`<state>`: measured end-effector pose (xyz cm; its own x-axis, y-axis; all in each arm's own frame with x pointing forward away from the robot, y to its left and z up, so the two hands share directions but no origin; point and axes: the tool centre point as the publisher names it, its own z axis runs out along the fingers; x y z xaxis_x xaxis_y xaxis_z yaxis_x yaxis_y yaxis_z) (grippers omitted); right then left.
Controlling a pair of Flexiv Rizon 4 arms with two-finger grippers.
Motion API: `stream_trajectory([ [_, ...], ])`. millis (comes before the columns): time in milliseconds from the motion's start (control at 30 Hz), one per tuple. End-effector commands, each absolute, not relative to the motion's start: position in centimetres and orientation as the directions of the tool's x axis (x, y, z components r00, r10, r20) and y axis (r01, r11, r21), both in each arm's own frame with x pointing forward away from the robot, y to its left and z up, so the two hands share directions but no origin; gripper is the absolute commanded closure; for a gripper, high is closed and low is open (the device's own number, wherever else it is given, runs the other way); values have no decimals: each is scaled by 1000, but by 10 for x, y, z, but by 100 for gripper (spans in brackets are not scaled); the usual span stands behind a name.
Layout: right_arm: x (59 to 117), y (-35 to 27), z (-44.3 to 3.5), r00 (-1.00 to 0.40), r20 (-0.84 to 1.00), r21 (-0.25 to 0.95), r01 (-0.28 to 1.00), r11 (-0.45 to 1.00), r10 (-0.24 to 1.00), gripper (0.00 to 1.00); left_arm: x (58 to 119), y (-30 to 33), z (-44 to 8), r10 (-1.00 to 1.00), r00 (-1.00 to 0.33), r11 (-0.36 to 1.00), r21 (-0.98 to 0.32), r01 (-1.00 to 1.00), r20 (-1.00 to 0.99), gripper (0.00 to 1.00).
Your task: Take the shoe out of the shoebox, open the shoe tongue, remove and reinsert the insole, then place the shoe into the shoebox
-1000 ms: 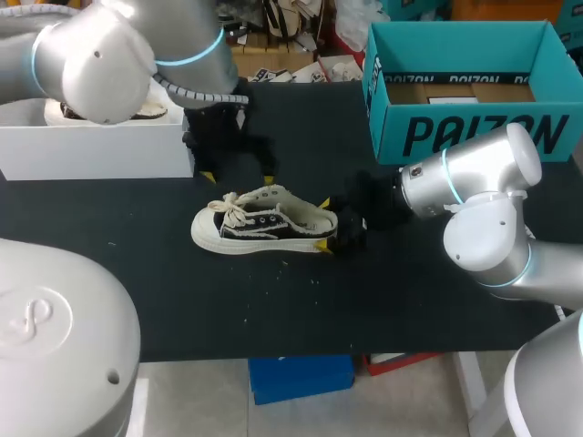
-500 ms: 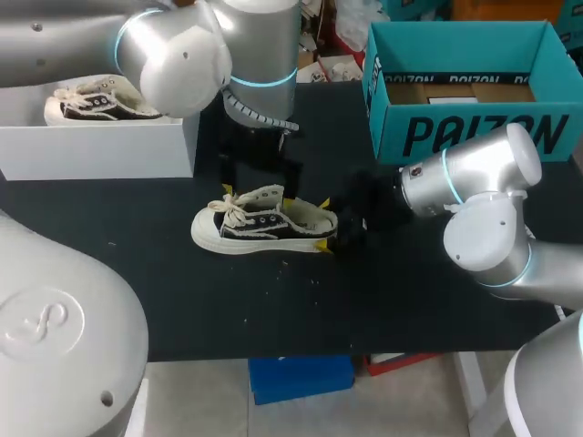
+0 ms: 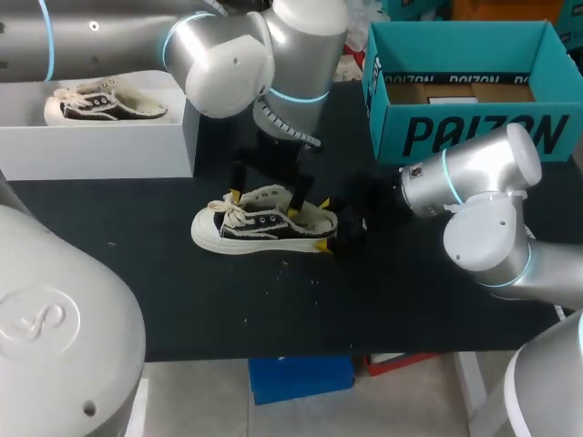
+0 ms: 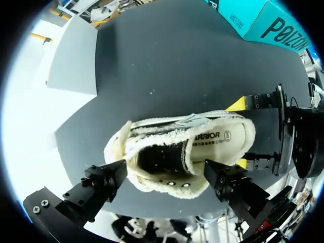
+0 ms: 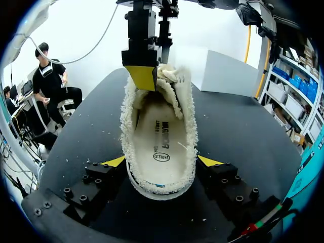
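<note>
A black low canvas shoe with a cream fleece lining, white laces and a white rubber sole (image 3: 264,223) lies on its sole about midway across the black worktop (image 3: 182,291), toe toward the left edge and heel toward the right. Bare black surface runs from it to the near edge, and a narrower bare strip lies between it and the boxes along the far side. These are a white rectangular box (image 3: 100,146) by the far left edge, holding a second matching shoe (image 3: 105,102), and an open teal cardboard shoebox (image 3: 474,137) at the far right corner. The right tool (image 3: 322,223) is closed on the heel, a yellow tip pressed to each side of it. In its wrist view the cream insole (image 5: 161,136) lies flat inside the shoe. The left tool (image 3: 264,204) hangs over the laced middle with its fingers spread wide along the length of the shoe. Whether they touch the shoe is hard to make out, since its own view hides the yellow tips and the shoe's toe, and the tongue screens one finger in the right wrist view. The left arm's elbow covers part of the far side, and a rounded grey robot body hides the near left corner
</note>
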<state>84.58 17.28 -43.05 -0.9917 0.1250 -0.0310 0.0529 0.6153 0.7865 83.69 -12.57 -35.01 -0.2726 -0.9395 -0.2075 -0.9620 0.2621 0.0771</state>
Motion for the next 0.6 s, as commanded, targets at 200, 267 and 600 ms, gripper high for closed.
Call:
stream_trajectory([
  [200, 847, 174, -431, -991, -31, 786, 54, 615, 126, 100, 840, -133, -360, -912, -250, 228, 105, -968, -326, 0],
  [267, 847, 174, -431, -991, -31, 786, 54, 615, 126, 100, 841, -132, -363, -912, -237, 214, 105, -971, -335, 0],
  [600, 847, 174, -431, -991, -31, 786, 54, 615, 126, 100, 838, -137, -369, -911, -227, 201, 112, -973, -343, 17],
])
